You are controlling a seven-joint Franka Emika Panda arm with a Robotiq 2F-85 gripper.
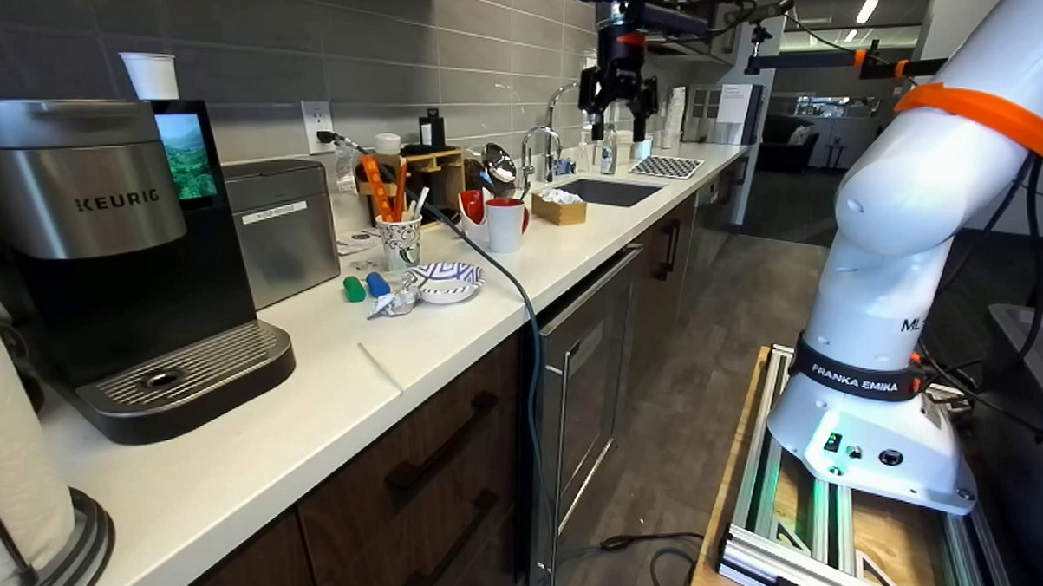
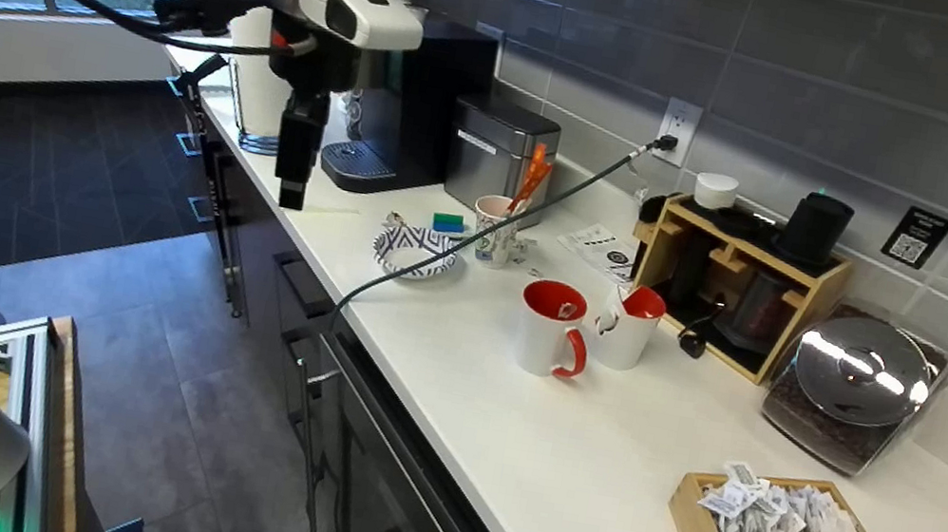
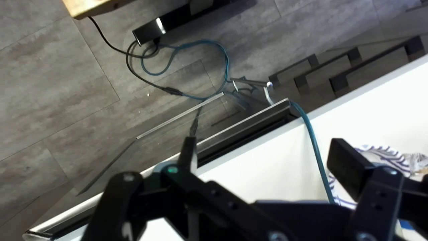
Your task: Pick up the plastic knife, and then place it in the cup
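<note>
Hovering, tool point(image 1: 619, 133) was spread wide | plastic knife point(image 1: 381, 368) lay on desk point(image 1: 338, 386) near its front edge, well below tool and apart from it | patterned cup point(image 1: 401, 243) stood upright beside plate point(image 1: 445, 284)

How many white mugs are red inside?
2: a red-lined white mug on the white counter; another red-lined white mug beside it, nearer the tan wooden rack.
</note>
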